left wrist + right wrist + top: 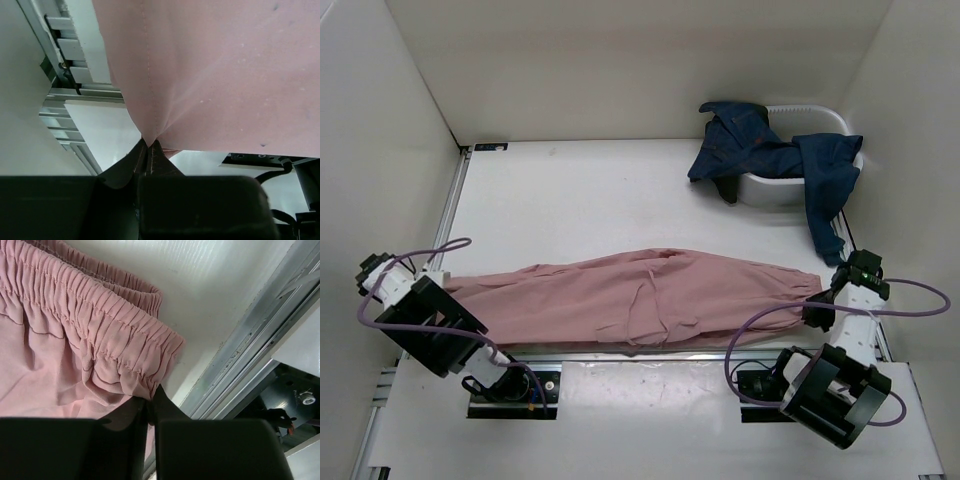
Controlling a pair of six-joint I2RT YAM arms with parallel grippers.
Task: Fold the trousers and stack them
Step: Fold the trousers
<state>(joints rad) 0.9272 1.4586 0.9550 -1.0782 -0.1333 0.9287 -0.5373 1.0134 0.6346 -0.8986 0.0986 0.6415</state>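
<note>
The dusty-pink trousers [640,295] lie stretched lengthwise across the near part of the table, wrinkled. My left gripper [448,300] is shut on their left end; in the left wrist view the cloth [210,75] is pinched at the fingertips [149,145]. My right gripper [817,305] is shut on the gathered elastic waistband [125,350] at the right end, pinched at the gripper [152,395]. The dark blue jeans [775,155] hang crumpled over a white tub at the back right.
The white tub [775,190] stands at the back right with jeans draped over its rim. White walls close in the table on three sides. A metal rail [620,355] runs along the near table edge. Purple cables loop from both arms.
</note>
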